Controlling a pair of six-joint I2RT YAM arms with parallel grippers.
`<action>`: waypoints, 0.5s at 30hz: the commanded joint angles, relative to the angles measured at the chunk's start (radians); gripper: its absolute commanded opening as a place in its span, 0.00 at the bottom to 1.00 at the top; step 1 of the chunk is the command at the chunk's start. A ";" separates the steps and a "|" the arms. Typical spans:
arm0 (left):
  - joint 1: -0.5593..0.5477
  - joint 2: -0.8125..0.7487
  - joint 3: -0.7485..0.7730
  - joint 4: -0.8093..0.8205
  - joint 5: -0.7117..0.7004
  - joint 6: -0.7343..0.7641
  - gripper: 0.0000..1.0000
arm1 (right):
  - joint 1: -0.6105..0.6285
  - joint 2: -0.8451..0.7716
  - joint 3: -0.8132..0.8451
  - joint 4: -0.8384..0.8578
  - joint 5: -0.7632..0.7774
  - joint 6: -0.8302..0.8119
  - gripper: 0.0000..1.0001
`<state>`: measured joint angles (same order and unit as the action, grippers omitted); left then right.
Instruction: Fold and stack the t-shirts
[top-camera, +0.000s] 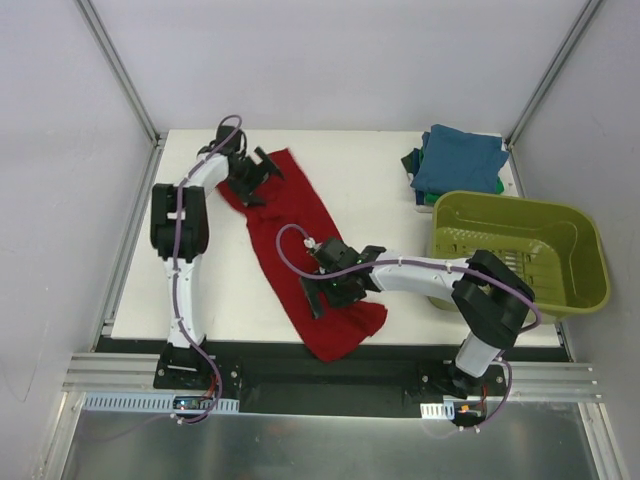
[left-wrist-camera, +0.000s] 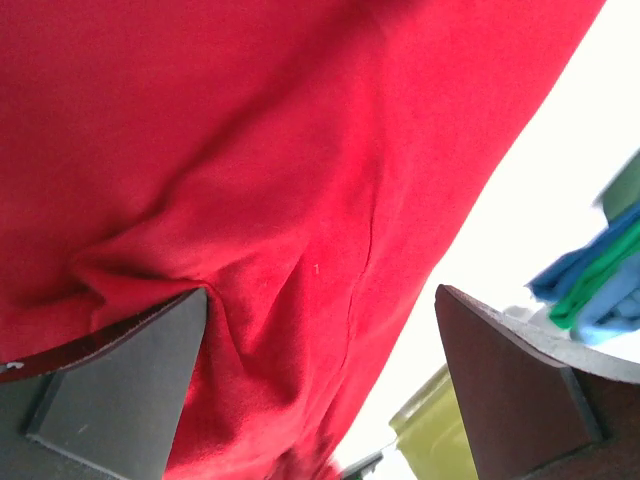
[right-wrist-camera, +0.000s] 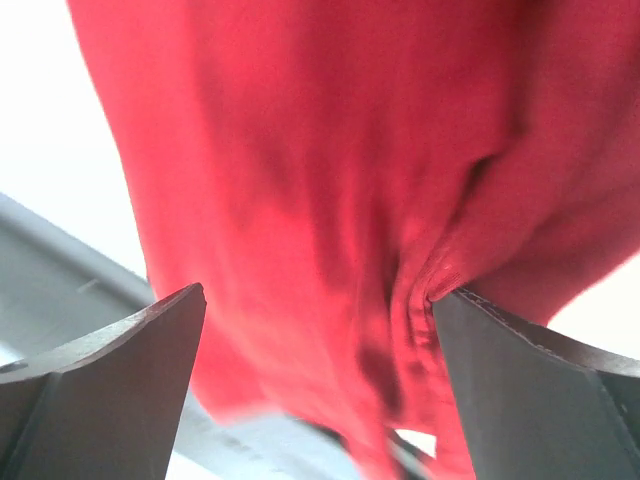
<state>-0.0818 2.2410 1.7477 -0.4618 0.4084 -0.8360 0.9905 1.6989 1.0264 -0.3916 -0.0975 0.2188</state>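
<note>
A dark red t-shirt (top-camera: 300, 220) lies spread in a long diagonal strip from the table's back left to its front edge, where its lower end hangs over. My left gripper (top-camera: 256, 176) stands open over the shirt's far end. In the left wrist view that gripper (left-wrist-camera: 320, 293) has red cloth (left-wrist-camera: 280, 170) between its fingers, and the left finger (left-wrist-camera: 130, 380) touches a raised fold. My right gripper (top-camera: 335, 292) is open over the shirt's near end. In the right wrist view that gripper (right-wrist-camera: 318, 295) straddles bunched cloth (right-wrist-camera: 330, 180), a ribbed hem resting against its right finger (right-wrist-camera: 530, 390). Folded teal-blue and green t-shirts (top-camera: 455, 160) sit stacked at the back right.
An olive-green plastic basket (top-camera: 520, 215) stands at the right side of the table, just in front of the folded stack (left-wrist-camera: 600, 285); its rim (left-wrist-camera: 435, 430) shows in the left wrist view. The right arm's elbow lies against the basket's near left corner. Metal frame rails run along the front edge.
</note>
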 joint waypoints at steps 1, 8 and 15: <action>-0.041 0.245 0.298 0.008 0.021 -0.012 0.99 | 0.100 0.053 0.006 0.036 -0.208 0.070 1.00; -0.053 0.411 0.611 0.011 0.037 -0.032 0.99 | 0.160 0.038 0.060 0.036 -0.239 0.031 0.99; -0.072 0.353 0.613 0.022 0.006 0.023 0.99 | 0.163 -0.051 0.107 -0.013 -0.101 0.011 0.99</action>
<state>-0.1516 2.6034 2.3348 -0.4614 0.5053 -0.8692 1.1408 1.7351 1.0740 -0.3317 -0.2565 0.2356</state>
